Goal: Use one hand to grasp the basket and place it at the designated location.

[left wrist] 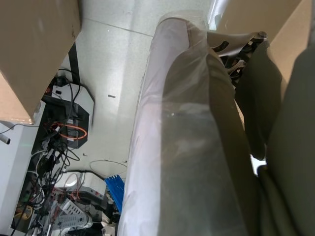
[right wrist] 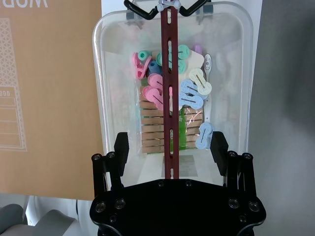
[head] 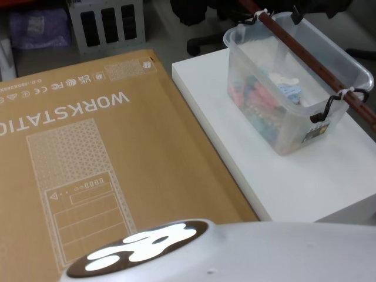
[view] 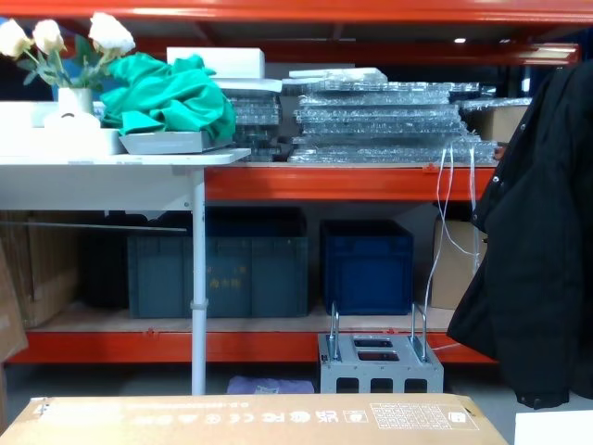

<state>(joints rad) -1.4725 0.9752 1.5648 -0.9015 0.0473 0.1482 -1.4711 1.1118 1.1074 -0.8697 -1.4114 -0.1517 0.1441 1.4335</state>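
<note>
The basket sits at the far right corner of the white platform, and the right gripper hangs over it, jaws spread either side of the red-brown handle, seemingly lined up to close on the bar.

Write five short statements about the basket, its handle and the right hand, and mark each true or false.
1. The basket stands on the white platform. True.
2. The right hand is shut on the handle. False: its fingers are spread, one on each side of the bar, not touching it.
3. The basket holds coloured clips and wooden clothes pegs. True.
4. The basket rests on the cardboard box. False: the box lies beside the platform, to the robot's left.
5. The handle runs along the length of the basket, tied on at both ends. True.
</note>
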